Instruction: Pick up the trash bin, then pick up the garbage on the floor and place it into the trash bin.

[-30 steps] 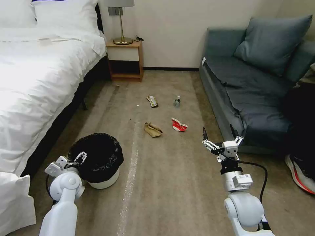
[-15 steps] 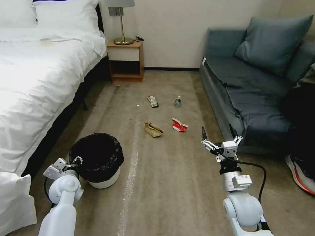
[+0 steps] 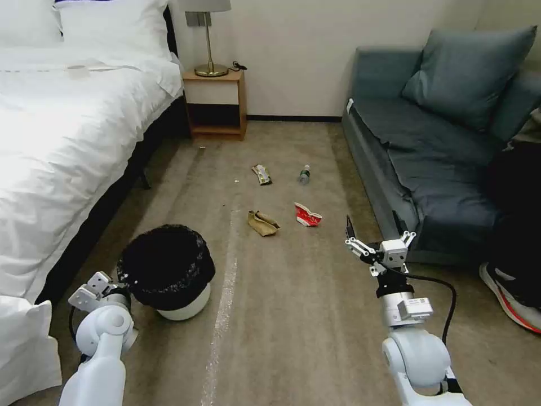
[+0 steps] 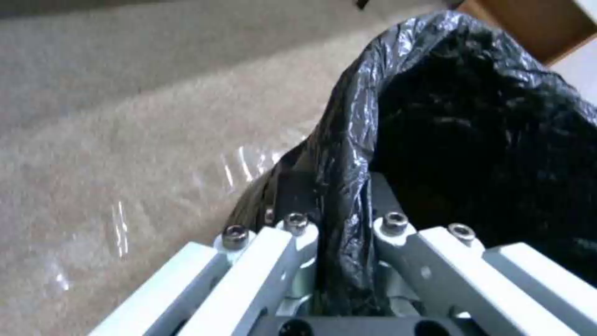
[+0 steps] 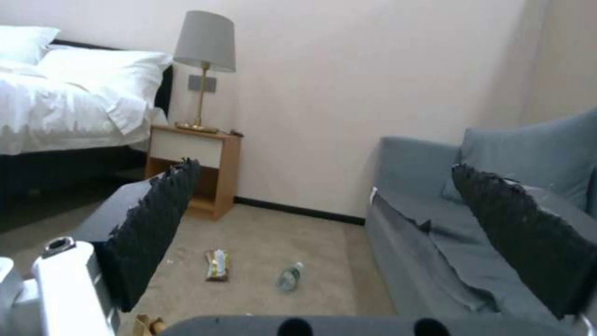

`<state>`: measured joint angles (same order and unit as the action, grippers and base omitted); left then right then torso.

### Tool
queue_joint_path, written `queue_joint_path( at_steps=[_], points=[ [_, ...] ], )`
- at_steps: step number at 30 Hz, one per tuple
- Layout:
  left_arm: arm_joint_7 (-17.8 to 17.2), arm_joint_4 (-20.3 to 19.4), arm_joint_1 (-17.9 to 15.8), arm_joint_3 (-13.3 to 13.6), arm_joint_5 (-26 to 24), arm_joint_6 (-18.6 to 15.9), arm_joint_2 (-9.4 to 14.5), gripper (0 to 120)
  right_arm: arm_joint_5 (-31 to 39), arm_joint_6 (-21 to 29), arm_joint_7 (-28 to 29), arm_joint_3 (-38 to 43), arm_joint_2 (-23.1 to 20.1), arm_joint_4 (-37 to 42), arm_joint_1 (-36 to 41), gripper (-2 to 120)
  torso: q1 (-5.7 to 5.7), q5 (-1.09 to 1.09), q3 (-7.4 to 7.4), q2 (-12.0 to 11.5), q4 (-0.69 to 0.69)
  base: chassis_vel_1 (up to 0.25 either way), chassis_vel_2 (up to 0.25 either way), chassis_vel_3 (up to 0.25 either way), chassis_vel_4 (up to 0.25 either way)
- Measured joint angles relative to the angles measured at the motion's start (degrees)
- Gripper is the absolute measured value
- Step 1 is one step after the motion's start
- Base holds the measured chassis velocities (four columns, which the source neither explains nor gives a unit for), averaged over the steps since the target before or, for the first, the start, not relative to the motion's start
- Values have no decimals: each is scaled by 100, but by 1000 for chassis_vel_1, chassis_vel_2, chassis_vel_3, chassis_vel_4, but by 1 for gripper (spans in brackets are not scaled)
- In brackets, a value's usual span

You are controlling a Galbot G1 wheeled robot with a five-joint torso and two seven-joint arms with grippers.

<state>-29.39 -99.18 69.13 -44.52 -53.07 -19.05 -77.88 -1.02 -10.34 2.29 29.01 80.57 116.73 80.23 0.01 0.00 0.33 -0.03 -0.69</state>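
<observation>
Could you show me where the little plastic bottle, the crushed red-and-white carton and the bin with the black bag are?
Small clear green-labelled bottle [image 3: 304, 175], head view, its body.
Crushed red-and-white carton [image 3: 307, 215], head view, its middle.
Round white bin with black bag liner [image 3: 186, 307], head view, its white wall.

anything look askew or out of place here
The trash bin is about upright, its bagged mouth facing up, and the left gripper is shut on its rim liner. Four litter pieces lie loose on the carpet. The right gripper hangs open near the sofa.
</observation>
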Motion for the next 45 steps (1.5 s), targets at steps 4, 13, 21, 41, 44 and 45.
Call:
queue_joint_path(
  at_steps=[4,13,21,41,44,45],
  points=[
    [107,-201,81,-8,207,55,-10,5,1,0,0,-2,2,-3,-10,100,0,-3,0,0,0,0,0,0,0],
    [618,-1007,442,-83,1947,392,-87,4,65,-50,64,48,54,-150,-62,100,0,-1,0,0,1,0,0,0,0],
    [772,-1857,819,20,2899,444,-275,4,267,-453,61,69,153,-480,-90,100,0,-1,-1,0,0,0,0,0,0],
    [580,-2068,823,7,3137,463,-328,4,249,-767,-43,189,295,-735,-120,100,0,-1,-1,0,1,0,0,0,0],
    [575,-2062,821,7,3146,463,-329,4,248,-771,-61,200,297,-735,-111,100,0,-1,0,0,0,0,0,0,0],
    [574,-2054,819,5,3148,463,-329,4,248,-772,-65,202,302,-734,-107,100,0,-1,-1,0,0,0,0,0,0]
  ],
)
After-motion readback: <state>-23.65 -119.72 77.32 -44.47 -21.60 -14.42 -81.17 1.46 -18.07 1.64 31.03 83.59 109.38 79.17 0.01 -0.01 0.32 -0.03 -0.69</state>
